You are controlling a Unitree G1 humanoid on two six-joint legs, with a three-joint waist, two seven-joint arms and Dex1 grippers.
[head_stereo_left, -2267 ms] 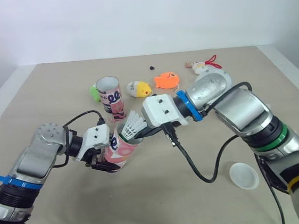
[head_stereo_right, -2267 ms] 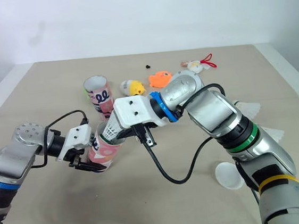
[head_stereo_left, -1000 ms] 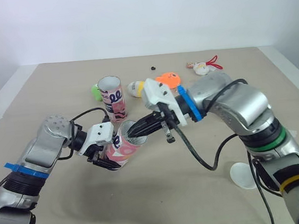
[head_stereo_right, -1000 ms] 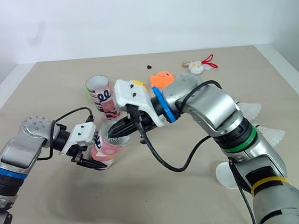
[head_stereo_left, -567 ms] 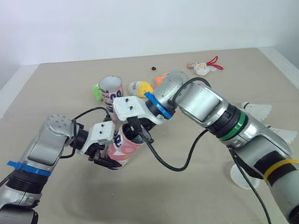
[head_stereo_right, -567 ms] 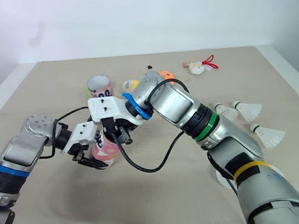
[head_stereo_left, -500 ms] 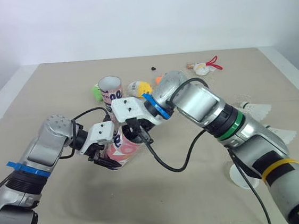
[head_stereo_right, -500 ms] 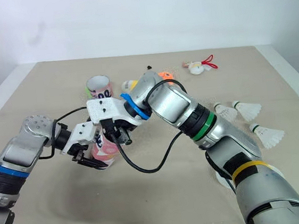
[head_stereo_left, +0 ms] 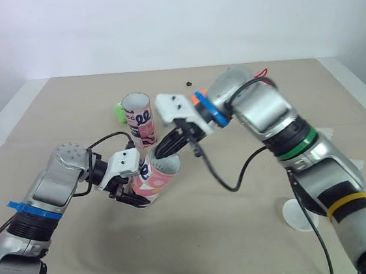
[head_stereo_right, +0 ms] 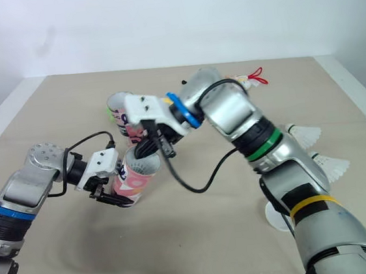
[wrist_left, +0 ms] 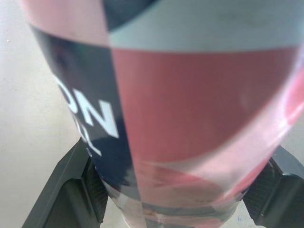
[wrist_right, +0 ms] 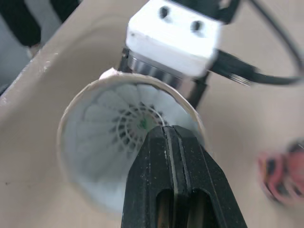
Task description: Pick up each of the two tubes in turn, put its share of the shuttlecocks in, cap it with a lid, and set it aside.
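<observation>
A pink patterned tube (head_stereo_left: 153,177) leans tilted just above the table, with my left gripper (head_stereo_left: 132,194) shut on its lower end; in the left wrist view the tube (wrist_left: 190,109) sits between both fingers (wrist_left: 71,185). My right gripper (head_stereo_left: 158,154) is shut, its tips at the tube's open mouth. In the right wrist view the closed fingers (wrist_right: 167,156) point into the tube, where a white shuttlecock (wrist_right: 126,121) sits. A second tube (head_stereo_left: 137,117) stands upright behind. Two more shuttlecocks (head_stereo_right: 306,133) (head_stereo_right: 330,166) lie at the right. A white lid (head_stereo_left: 300,215) lies at the near right.
A green toy (head_stereo_left: 118,110) sits left of the upright tube, and a small toy with a red cord (head_stereo_right: 250,76) lies at the far side. A tiny dark object (head_stereo_left: 189,82) rests near the back. The beige table (head_stereo_left: 51,125) is bare at the left.
The shuttlecock that the right gripper held over the tube now sits inside it. The right gripper is now at the tube's mouth, shut and empty. The left gripper keeps holding the tube.
</observation>
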